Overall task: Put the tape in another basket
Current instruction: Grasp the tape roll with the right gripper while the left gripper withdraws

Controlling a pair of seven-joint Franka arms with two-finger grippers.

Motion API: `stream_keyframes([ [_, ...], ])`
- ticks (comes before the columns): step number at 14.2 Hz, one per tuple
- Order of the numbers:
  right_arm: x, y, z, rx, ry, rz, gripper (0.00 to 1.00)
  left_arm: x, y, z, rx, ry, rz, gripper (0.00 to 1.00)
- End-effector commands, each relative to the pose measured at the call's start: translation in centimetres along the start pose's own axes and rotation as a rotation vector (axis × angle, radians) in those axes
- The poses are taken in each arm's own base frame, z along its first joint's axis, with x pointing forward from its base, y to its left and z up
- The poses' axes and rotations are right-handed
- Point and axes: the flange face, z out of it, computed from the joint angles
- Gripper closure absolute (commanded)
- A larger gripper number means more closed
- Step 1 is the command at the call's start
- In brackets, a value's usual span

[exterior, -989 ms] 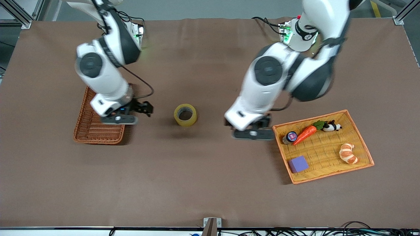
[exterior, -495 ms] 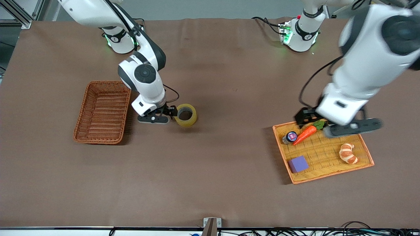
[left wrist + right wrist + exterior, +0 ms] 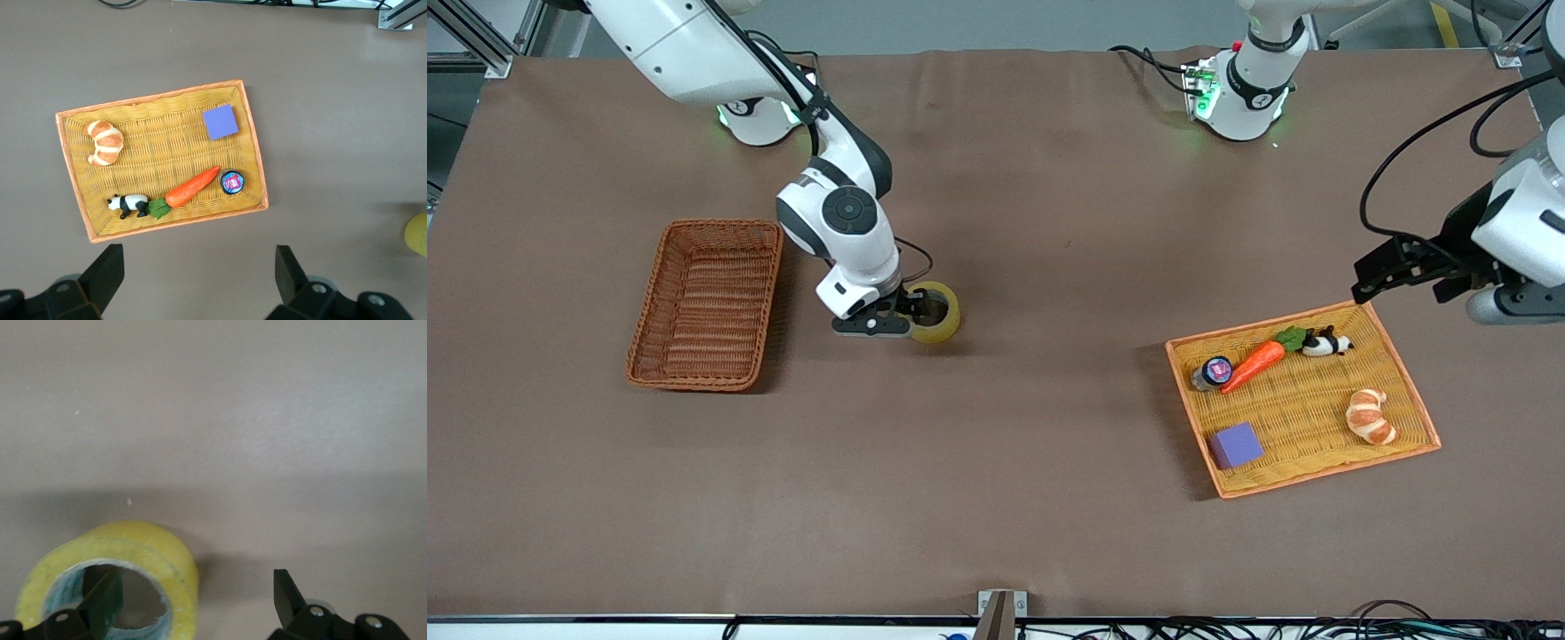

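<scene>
Item 1, tape (image 3: 936,312): yellowish roll standing on the brown desk (image 3: 1014,498), hole facing up, between the two containers and closer to the basket. Not yet lifted.

Item 2, basket (image 3: 704,304): deep reddish-brown wicker, toward the right arm's end of the desk; nothing shows inside it. Judged to be the destination.

Item 3, right pincer (image 3: 903,313): low at the tape, on the side toward the basket. In the right wrist view the two fingers stand apart, one fingertip (image 3: 107,597) over the roll's hole, the other clear of the wall on the outside, so the wall lies between them. Fingers spread, gripping nothing yet.

Item 4, left pincer (image 3: 1392,271): raised above the desk just off the tray's corner at the left arm's end, fingers wide apart and empty; this arm waits.

Item 5, tray (image 3: 1396,357): flat yellow weave with an orange rim, holding a carrot (image 3: 1254,365), a toy panda (image 3: 1325,342), a croissant (image 3: 1369,416), a purple block (image 3: 1235,444) and a small round tin (image 3: 1215,371).

Step in hand, as judged: the approach to the grasp, right pincer straddling the roll's wall. Next move calls for closing on that wall, checking the hold is firm since the roll is smooth, then lifting clear of the desk and carrying it over the basket's raised side before release.
</scene>
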Motion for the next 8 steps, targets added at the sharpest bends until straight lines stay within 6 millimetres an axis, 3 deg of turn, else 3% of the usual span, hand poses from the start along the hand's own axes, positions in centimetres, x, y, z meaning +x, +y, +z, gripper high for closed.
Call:
stream_keyframes([
  [1, -0.7, -0.8, 0.7, 0.002, 0.014, -0.008, 0.0, -0.8, 0.4, 0.3, 0.0, -0.01, 0.018, 0.0],
  [3, -1.0, -0.4, 2.2, -0.02, 0.012, -0.044, 0.0, -0.8, 0.8, 0.5, 0.001, -0.013, 0.025, 0.0],
  [6, -1.0, -0.2, 2.9, -0.022, 0.006, -0.046, 0.02, -0.7, 0.5, 0.5, 0.026, -0.005, 0.029, 0.0],
  [7, -0.9, -0.2, 2.9, -0.021, 0.006, -0.044, 0.08, -0.9, 0.5, 0.2, 0.035, 0.003, 0.052, 0.0],
  [8, -0.9, -0.2, 2.9, -0.021, 0.005, -0.043, 0.24, -0.9, 0.2, -0.2, 0.027, 0.01, 0.094, 0.0],
])
